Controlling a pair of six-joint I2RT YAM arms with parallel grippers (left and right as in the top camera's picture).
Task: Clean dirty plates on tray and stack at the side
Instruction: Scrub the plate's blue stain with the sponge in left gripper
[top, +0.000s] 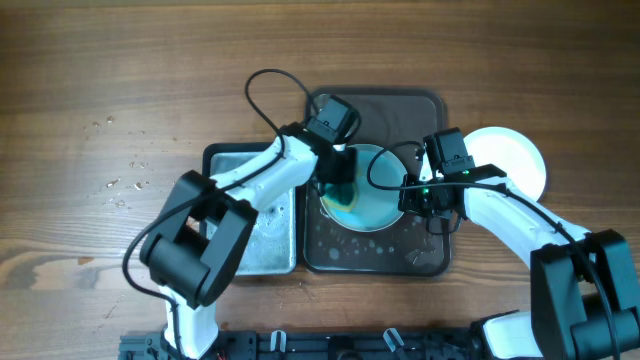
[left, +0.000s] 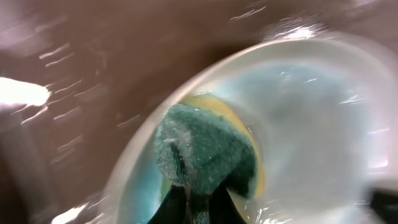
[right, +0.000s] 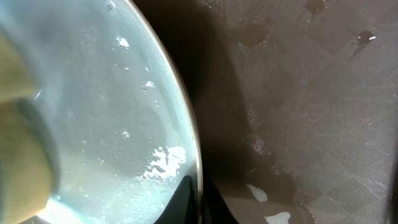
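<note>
- On the wooden table, a dark brown tray sat just beside a grey metal tray, their edges touching or nearly so.
- Small pale specks or droplets dotted the table to the left of the metal tray.
- The brown tray's textured floor was wet, with beads and patches of water.
- A pale blue plate lay in the brown tray, its face glistening.
- The left fingers were clenched on a green and yellow sponge, which was pressed against the plate's left part.
- The right fingers were closed on the plate's right rim, one on each side of it.
- A white plate rested on the table just right of the brown tray.
</note>
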